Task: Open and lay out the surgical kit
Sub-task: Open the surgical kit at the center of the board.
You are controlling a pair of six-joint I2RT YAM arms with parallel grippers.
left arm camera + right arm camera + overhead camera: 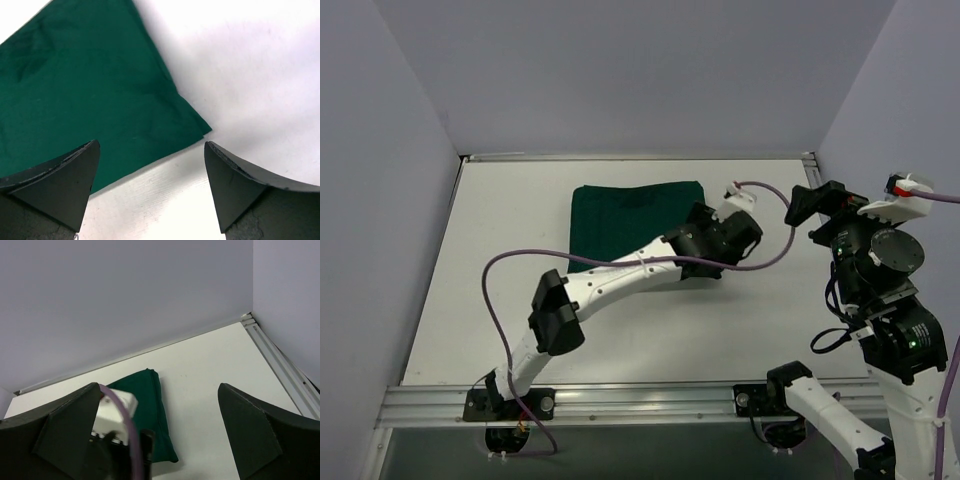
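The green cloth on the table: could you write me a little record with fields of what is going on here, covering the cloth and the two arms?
Kit: dark green cloth wrap, folded shut, lying flat on the white table
Contents: hidden; nothing laid out yet
Left hand: open, holding nothing, poised over the wrap's near right corner
Right hand: open, empty, raised at the table's right side, apart from the wrap
Stage: unwrapping not yet begun
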